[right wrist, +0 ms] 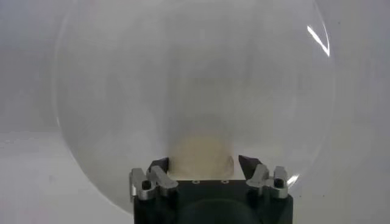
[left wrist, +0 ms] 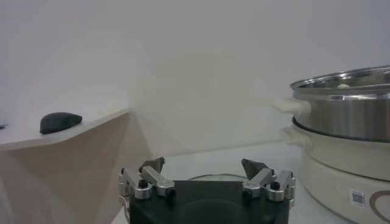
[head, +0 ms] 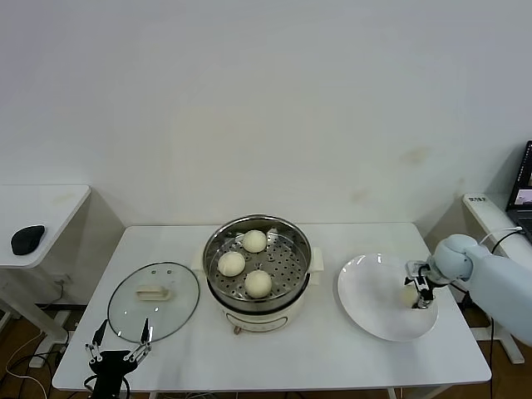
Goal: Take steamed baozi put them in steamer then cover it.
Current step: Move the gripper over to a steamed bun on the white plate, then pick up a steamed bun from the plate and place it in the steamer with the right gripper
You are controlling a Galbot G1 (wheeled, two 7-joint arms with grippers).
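Closing on the last baozi (right wrist: 201,152) on the white plate (head: 366,291), the right gripper (head: 418,293) jaws flank it; squeeze gently, lift straight; left gripper (head: 121,342) idles wide by the cover (head: 154,291).

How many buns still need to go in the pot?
Three buns already sit in the steamer. The right gripper is around the last bun on the white plate. The lid lies on the table, near the idle left gripper.

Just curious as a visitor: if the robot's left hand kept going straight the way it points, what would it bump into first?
Probably the wall; the open left hand would pass over the glass lid lying flat just ahead, though depth is hard to judge.
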